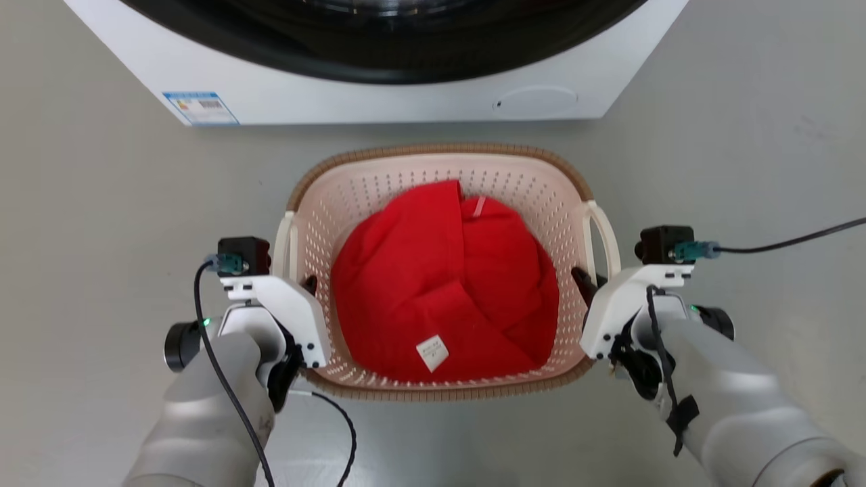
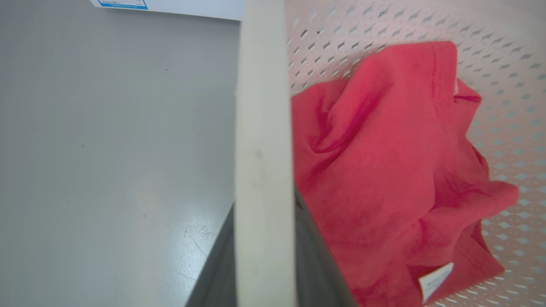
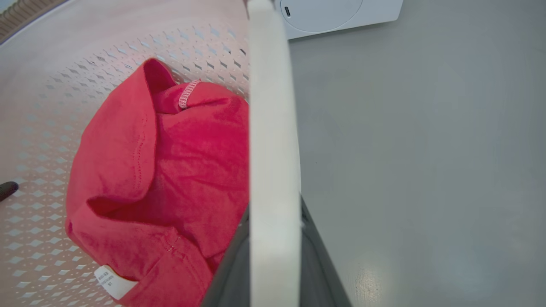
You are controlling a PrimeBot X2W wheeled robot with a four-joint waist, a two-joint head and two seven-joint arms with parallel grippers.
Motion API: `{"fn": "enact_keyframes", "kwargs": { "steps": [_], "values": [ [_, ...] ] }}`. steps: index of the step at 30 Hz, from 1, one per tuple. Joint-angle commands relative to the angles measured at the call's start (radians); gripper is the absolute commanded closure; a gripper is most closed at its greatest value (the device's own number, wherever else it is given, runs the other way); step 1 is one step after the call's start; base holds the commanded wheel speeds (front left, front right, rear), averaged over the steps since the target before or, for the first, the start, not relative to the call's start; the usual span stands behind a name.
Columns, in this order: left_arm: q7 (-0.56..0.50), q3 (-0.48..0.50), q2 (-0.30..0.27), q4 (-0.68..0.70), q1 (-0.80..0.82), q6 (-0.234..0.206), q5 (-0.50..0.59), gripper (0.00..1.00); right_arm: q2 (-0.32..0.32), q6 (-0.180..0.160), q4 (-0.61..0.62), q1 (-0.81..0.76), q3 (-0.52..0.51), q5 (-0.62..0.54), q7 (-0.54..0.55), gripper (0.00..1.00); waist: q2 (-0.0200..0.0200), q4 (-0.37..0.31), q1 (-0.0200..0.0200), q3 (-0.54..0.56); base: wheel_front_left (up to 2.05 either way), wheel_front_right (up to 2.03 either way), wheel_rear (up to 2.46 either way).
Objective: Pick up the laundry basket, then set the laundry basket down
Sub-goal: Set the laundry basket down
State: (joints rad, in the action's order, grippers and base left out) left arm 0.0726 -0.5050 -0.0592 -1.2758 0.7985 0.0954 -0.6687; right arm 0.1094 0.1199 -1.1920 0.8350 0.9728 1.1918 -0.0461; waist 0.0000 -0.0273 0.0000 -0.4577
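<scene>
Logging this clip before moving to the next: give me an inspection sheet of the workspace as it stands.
Surface: smooth grey floor, faint scuffs.
Job's things: cream-white perforated plastic laundry basket with a brown woven-look rim, in front of the washer; cannot tell whether it is lifted.
Clutter: crumpled red cloth garment with a white tag, inside the basket.
Grippers: left pincer closed on the left white loop handle; right pincer closed on the right white loop handle.
Cables: left black cable loops down the forearm; right black cable runs off to the right.
Surroundings: white front-loading washing machine, blue label.
</scene>
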Motion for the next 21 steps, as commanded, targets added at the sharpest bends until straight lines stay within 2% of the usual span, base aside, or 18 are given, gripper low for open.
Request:
{"fn": "enact_keyframes", "kwargs": {
  "steps": [1,21],
  "values": [
    [0.007,0.012,-0.051,0.004,0.022,-0.002,0.013,1.00,0.020,0.011,0.013,0.010,0.008,-0.002,-0.026,1.00,0.0000,0.002,0.0000,-0.028,0.00,0.00,0.00],
    [0.069,0.006,-0.059,-0.004,0.174,-0.007,0.007,1.00,0.019,0.011,0.008,0.157,0.043,-0.007,-0.099,1.00,0.0000,0.011,0.0000,-0.245,0.00,0.00,0.00]
  ]
}}
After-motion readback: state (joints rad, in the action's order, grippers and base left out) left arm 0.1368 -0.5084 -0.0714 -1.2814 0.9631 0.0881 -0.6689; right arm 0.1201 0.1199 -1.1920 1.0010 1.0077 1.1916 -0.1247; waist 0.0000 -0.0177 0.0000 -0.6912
